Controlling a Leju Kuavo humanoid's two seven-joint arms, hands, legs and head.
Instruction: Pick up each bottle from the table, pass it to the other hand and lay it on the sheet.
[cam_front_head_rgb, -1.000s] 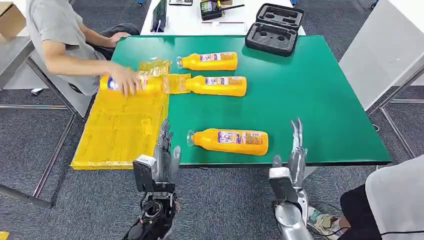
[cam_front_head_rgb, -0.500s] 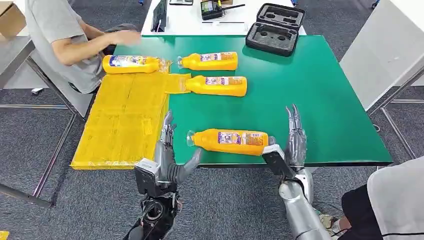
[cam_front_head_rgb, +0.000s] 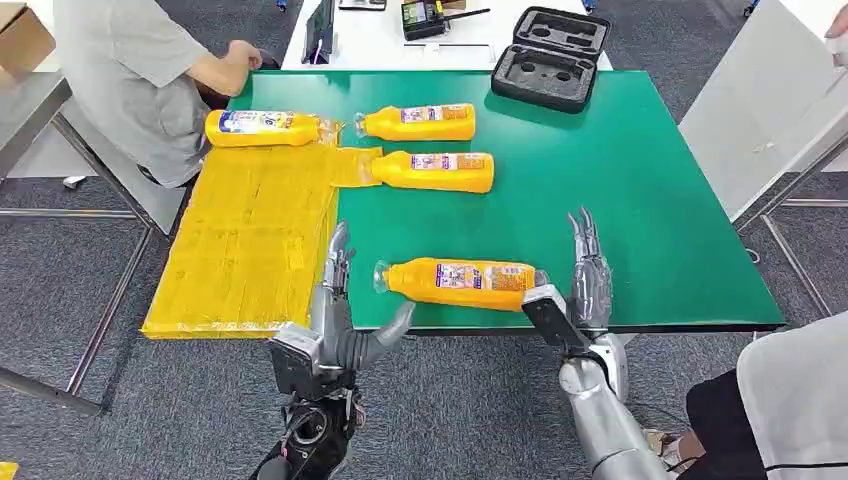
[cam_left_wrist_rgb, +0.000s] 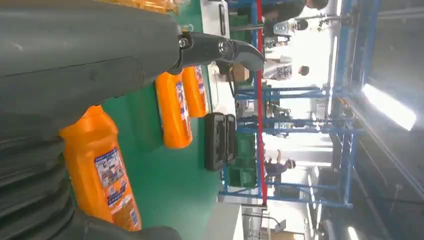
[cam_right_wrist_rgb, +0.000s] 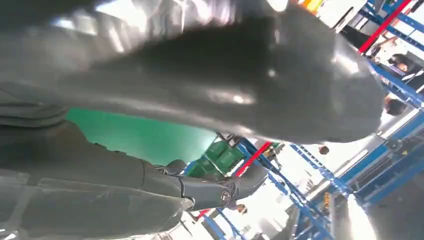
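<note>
Open hands (cam_front_head_rgb: 345, 300) (cam_front_head_rgb: 578, 285) flanking bottle (cam_front_head_rgb: 460, 283) (seemingly untouched)

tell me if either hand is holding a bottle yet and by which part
Nothing is held. The left hand is open by the cap end of the nearest bottle, the right hand open at its base end. The bottle lies on the table.

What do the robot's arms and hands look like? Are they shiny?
Yes, a bit. The right arm is a silver metal tube; the left shows a black joint with cables. The left robot hand has a boxy dark grey wrist block and slim grey fingers. The right robot hand matches it. Close up, each shows a thick grey thumb and ribbed cover.
</note>
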